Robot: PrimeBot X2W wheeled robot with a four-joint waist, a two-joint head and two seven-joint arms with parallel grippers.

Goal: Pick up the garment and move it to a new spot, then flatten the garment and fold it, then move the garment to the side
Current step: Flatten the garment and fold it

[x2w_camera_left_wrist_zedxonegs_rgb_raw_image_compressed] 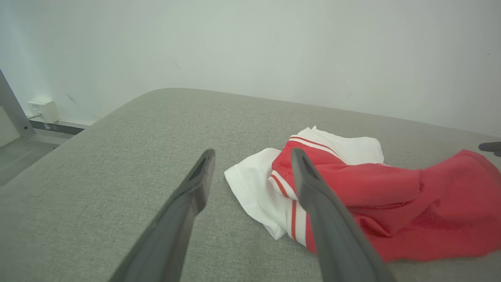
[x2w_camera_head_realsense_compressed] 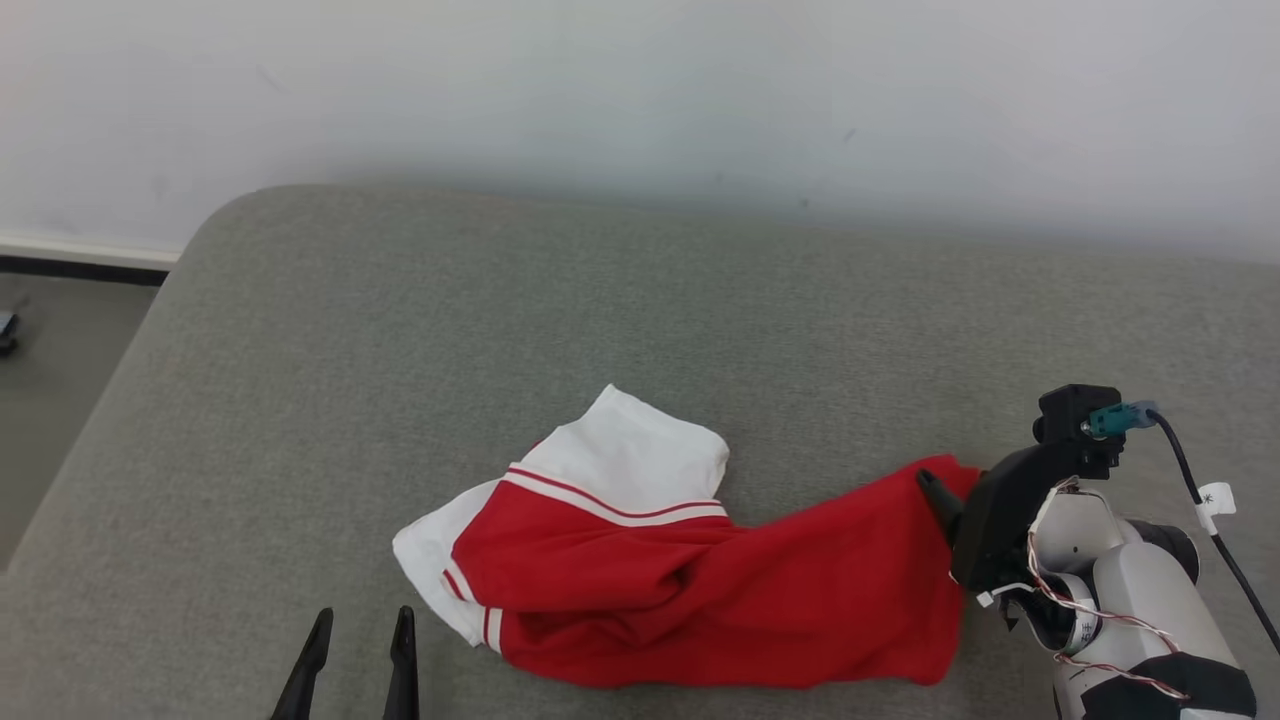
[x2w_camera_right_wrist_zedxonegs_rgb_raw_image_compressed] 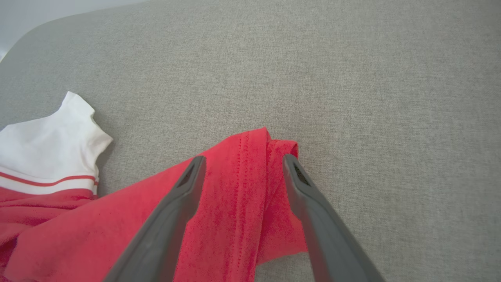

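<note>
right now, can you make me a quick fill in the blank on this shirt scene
The crumpled shirt is red and ____.
It lies on a ____ upholstered surface.
The right gripper is at the shirt's red hem, its jaws ____.
Missing words: white; grey; open.

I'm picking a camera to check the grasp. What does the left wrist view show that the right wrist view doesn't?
Left wrist view: the open left end effector near a white sleeve, plus a wall and a small white box at its foot. Right wrist view: the open right end effector framing the stitched red hem. Shared: the red-and-white garment on the grey cushion.
</note>
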